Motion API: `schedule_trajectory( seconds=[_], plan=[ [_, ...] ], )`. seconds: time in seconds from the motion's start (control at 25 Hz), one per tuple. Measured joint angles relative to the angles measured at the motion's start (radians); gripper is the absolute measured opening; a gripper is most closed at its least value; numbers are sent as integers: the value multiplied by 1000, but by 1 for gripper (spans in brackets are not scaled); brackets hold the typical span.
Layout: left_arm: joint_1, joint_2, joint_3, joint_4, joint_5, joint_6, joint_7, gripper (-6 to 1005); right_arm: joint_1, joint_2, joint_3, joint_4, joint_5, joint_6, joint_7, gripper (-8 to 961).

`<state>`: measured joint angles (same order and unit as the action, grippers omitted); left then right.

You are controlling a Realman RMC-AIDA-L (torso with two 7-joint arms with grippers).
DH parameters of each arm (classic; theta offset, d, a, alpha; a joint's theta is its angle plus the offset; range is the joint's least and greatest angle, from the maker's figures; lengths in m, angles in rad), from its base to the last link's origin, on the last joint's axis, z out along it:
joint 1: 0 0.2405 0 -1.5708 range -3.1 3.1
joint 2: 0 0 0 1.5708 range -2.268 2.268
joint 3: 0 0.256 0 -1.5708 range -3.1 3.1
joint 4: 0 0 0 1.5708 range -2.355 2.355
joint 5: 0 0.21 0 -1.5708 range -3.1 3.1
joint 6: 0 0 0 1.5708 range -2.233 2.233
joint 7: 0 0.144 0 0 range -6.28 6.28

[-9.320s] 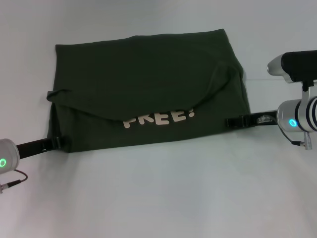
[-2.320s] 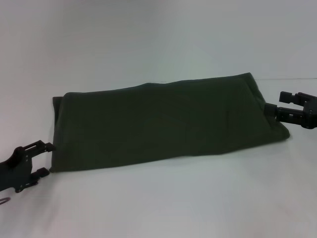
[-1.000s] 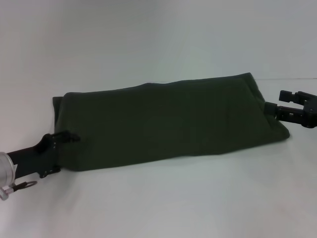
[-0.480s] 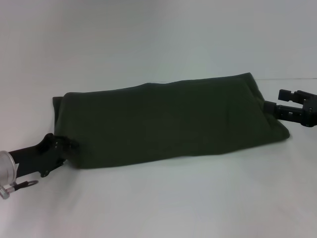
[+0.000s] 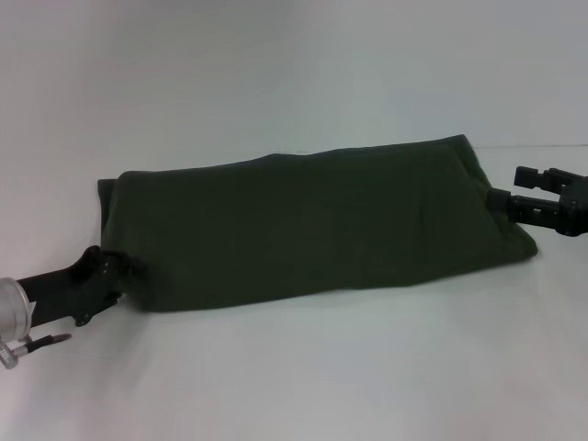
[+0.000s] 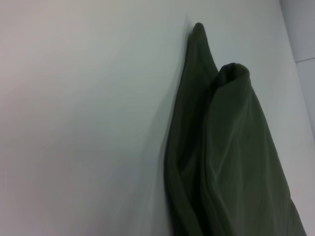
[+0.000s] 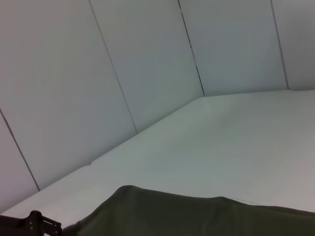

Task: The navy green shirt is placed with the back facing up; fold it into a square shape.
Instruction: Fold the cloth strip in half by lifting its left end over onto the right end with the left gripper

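The navy green shirt (image 5: 312,225) lies as a long plain band across the white table (image 5: 303,377), with no lettering showing. My left gripper (image 5: 124,269) is at the band's near left corner, closing on the cloth there. In the left wrist view the shirt's (image 6: 231,147) layered edge fills much of the right half of the frame close up. At the band's right end my right gripper (image 5: 506,186) stands open, its lower finger above the cloth and its upper finger free. The right wrist view looks along the shirt (image 7: 197,216) and shows the left gripper (image 7: 34,223) far off.
Bare white table surrounds the shirt in front (image 5: 322,386) and behind (image 5: 276,73). Panelled grey walls (image 7: 123,73) rise beyond the table's far edge in the right wrist view.
The shirt went from a wider fold with lettering showing to a narrow plain band. My left gripper moved in from the left to the near left corner and began closing. The right gripper moved up.
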<state>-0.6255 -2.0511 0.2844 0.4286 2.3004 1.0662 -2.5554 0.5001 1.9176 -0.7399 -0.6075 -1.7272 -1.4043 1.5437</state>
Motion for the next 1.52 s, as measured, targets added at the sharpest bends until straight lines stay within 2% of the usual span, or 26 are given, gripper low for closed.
schedule_trajectory(
  seconds=[0.4, 0.64, 1.0, 1.2, 1.28, 1.52],
  plan=[
    [-4, 2, 2, 4, 2, 4, 1, 214, -1, 4, -1, 1, -1, 2, -2, 905],
    [-1, 11, 6, 33, 5, 10, 16, 28, 0, 8, -4, 3, -2, 5, -2, 905],
    [57, 41, -6, 163, 14, 115, 7, 29, 3, 10, -8, 19, -2, 50, -6, 905],
    [93, 67, -80, 257, 80, 185, -1, 30, 9, 10, -8, 36, -1, 62, -8, 906],
    [104, 85, -126, 300, 134, 220, 4, 30, 11, 15, -9, 40, -1, 65, -7, 906],
    [104, 100, -143, 337, 169, 232, 24, 32, 16, 25, -9, 40, -20, 72, 0, 906]
  ],
)
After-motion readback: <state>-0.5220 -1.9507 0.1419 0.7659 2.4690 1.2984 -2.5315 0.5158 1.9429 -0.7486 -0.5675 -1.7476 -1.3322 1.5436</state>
